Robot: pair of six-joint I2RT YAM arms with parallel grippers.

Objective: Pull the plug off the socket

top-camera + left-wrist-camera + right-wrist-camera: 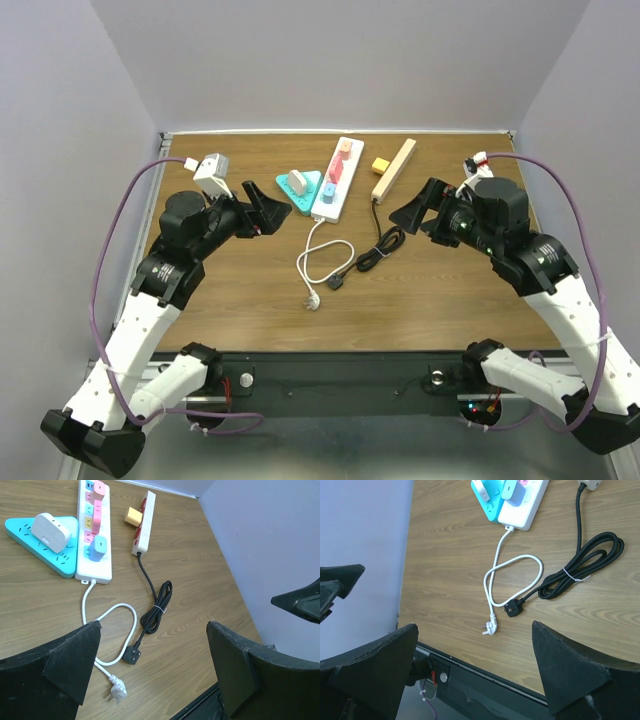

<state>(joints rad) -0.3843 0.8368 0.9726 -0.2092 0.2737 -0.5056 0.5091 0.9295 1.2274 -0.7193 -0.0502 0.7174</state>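
A white power strip [335,182] lies at the back middle of the table with a pink plug [343,148], a red plug [336,170] and a blue plug [328,195] in it. A teal triangular socket [303,187] beside it holds a white plug [296,182]. A long beige strip [394,169] carries a yellow plug [381,165]. My left gripper [263,208] is open and empty, above the table left of the teal socket. My right gripper [418,212] is open and empty, right of the beige strip. In the left wrist view the strip [93,555] lies far ahead of the gripper [152,665].
The white strip's cord [322,262] loops toward the front and ends in a loose white plug [313,300]. A bundled black cord [378,248] from the beige strip ends in a black plug [336,282]. The table's front edge [330,352] and grey walls bound the area.
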